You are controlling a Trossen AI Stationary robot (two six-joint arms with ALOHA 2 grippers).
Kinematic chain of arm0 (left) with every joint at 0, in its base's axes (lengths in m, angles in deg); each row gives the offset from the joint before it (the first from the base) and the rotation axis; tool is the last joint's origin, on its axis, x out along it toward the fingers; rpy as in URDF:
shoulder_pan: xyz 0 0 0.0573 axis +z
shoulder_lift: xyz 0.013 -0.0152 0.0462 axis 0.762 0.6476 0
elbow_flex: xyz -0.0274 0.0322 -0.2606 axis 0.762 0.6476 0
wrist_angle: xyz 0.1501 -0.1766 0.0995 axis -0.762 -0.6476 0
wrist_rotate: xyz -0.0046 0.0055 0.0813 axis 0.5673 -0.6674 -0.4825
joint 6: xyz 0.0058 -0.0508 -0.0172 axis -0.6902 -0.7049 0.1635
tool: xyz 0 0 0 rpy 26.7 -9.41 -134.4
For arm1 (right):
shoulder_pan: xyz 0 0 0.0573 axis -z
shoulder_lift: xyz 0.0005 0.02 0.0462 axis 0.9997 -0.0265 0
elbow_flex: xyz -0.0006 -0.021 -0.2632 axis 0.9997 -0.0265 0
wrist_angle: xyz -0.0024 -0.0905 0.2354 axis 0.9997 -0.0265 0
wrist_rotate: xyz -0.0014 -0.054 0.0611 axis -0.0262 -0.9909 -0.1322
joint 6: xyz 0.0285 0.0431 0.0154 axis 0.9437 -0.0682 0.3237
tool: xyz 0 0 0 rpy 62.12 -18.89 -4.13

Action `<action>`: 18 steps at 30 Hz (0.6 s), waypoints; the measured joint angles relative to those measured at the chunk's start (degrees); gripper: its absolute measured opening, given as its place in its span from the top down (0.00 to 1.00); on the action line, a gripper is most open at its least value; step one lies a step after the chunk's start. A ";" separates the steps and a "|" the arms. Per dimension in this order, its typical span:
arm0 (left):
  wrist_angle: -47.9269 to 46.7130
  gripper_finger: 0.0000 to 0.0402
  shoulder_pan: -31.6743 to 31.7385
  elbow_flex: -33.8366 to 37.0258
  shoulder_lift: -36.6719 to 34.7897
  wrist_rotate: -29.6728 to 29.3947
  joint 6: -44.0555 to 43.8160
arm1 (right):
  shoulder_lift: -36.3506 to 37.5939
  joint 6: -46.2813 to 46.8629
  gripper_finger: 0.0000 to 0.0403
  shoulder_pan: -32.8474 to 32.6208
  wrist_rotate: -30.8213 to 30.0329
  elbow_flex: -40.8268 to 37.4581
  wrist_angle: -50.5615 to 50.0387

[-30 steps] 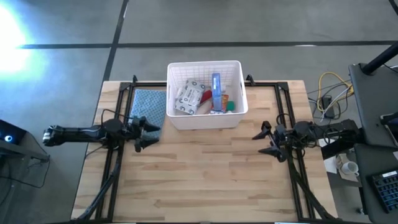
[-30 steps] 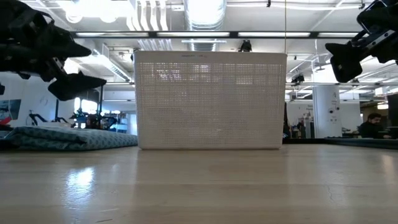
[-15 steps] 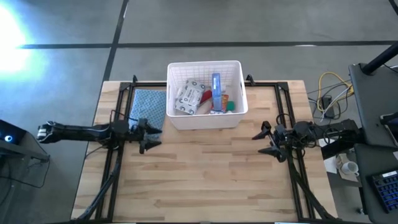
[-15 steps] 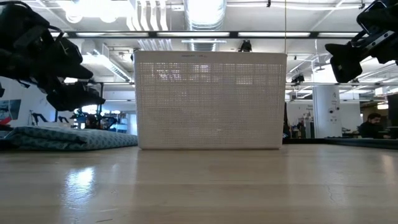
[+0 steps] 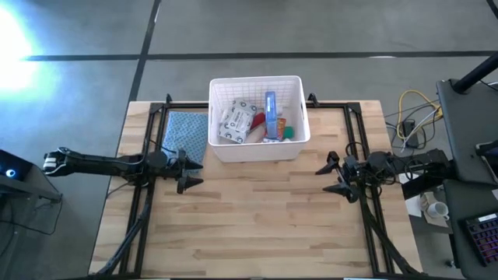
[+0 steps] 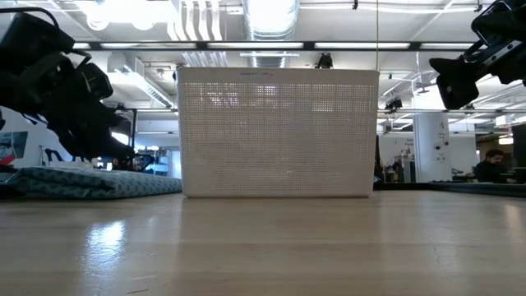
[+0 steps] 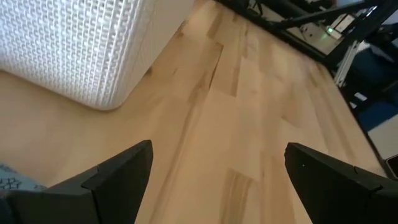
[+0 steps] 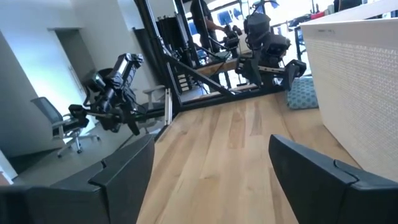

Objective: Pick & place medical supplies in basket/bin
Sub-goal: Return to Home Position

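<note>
The white slotted basket (image 5: 257,148) stands at the table's far middle, and its near wall (image 6: 278,131) stands in the middle of the low view. Inside lie a grey-white patterned pouch (image 5: 233,120), a red tube (image 5: 257,120), a flat blue pack (image 5: 270,111) on edge and small coloured boxes (image 5: 285,133). My left gripper (image 5: 189,173) hangs open above the table near the basket's near-left corner (image 7: 93,74), its fingers tipped down. My right gripper (image 5: 325,173) waits open above the table to the right of the basket, holding nothing.
A blue textured cloth (image 5: 187,132) lies flat left of the basket, just beyond the left gripper. Black frame rails (image 5: 148,194) run along both sides of the table. Bare wood (image 5: 257,218) stretches between the grippers and toward the near edge. Cables and equipment sit off the right side.
My left gripper has sunk toward the table and tipped its fingers downward, shifting slightly toward the near edge while staying open. The right arm and the basket with its contents have kept still.
</note>
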 joint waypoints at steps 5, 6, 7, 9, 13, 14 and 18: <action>0.00 0.15 0.00 0.00 1.35 0.02 0.00 | 0.00 0.00 0.26 0.00 0.00 0.01 0.00; 0.00 0.15 0.00 0.00 1.59 0.02 0.02 | 0.00 0.00 0.26 0.00 0.00 0.01 0.00; 0.00 0.15 0.00 0.00 1.76 0.00 0.00 | 0.00 0.00 0.26 0.00 0.00 0.01 0.00; 0.00 0.15 0.00 0.00 1.90 0.01 0.01 | 0.00 0.00 0.26 0.00 0.00 0.01 0.00; 0.00 0.15 0.00 0.00 1.86 0.02 0.00 | 0.00 0.00 0.25 0.00 0.00 0.01 0.00; 0.00 0.15 0.00 0.00 1.84 0.02 0.02 | 0.00 0.00 0.25 0.00 0.00 0.01 0.00; 0.00 0.15 0.00 0.00 1.84 0.00 0.00 | 0.00 0.00 0.24 0.00 0.01 0.01 0.00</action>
